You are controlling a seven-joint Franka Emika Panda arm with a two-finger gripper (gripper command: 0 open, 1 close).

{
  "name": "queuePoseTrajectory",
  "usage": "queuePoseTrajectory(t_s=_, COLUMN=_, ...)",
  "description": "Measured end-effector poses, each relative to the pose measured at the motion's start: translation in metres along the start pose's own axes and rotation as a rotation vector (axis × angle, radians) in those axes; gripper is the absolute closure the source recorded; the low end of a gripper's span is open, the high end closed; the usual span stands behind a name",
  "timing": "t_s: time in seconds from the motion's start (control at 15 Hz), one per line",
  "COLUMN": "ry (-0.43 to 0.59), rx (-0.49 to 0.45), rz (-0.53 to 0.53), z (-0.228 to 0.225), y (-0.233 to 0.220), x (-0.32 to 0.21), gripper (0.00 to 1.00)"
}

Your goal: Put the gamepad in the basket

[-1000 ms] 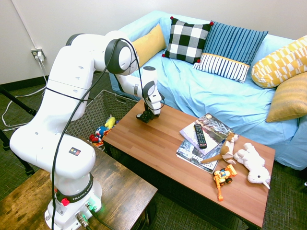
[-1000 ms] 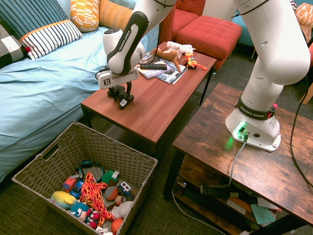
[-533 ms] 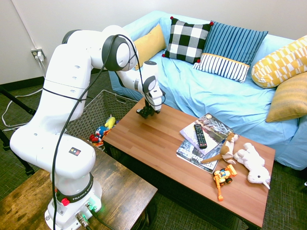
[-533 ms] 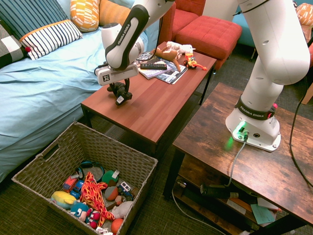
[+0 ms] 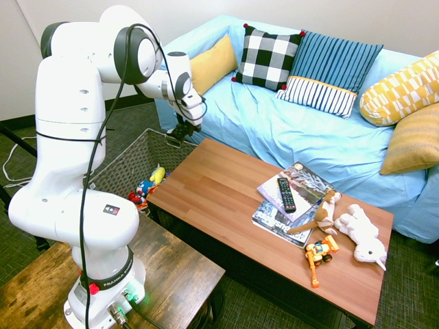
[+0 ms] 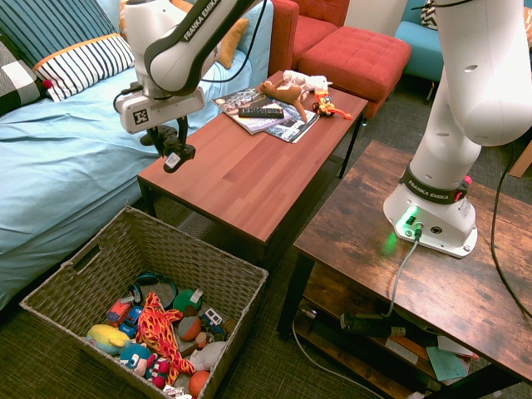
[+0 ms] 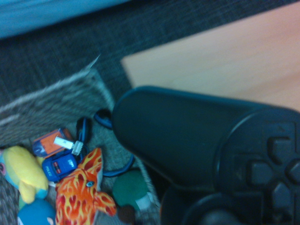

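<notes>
Black gamepad [image 6: 171,152] is hanging pinched in the robot's fingers [image 6: 169,146], and the big grey basket [image 6: 241,283] is waiting lower down, off to one side.

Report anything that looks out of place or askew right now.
Nothing stands out. The gripper holds the gamepad in the air near the coffee table's end, above the floor beside the basket of toys; nothing is spilled or damaged.
</notes>
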State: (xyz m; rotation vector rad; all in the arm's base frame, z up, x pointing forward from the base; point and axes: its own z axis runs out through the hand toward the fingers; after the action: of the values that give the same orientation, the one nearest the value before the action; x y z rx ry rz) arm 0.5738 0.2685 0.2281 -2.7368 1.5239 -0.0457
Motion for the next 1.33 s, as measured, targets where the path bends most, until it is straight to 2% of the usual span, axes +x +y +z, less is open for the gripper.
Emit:
queuePoseTrajectory(t_s=0.33, ry=-0.003, rx=-0.027, rz=-0.093, z=0.030, y=-0.011, x=-0.096, gripper=1.00)
queuePoseTrajectory(t_s=0.6, ry=-0.002, rx=-0.038, rz=-0.117, z=0.045, y=-0.019, x=-0.118, gripper=1.00)
queuePoseTrajectory(t_s=0.87, ry=-0.013, rx=-0.067, rz=-0.106, z=0.098, y=-0.021, x=-0.176, gripper=1.00)
queuePoseTrajectory(t_s=1.2, ry=-0.036, rx=-0.133, rz=-0.077, z=0.182, y=-0.010, x=-0.207, gripper=1.00)
queuePoseTrajectory(t_s=1.27, ry=-0.043, rx=-0.142, rz=-0.073, z=0.195, y=-0.008, x=-0.209, gripper=0.00)
queuePoseTrajectory(t_s=1.33, ry=-0.049, rx=-0.146, rz=-0.073, z=0.202, y=-0.008, x=-0.211, gripper=0.00)
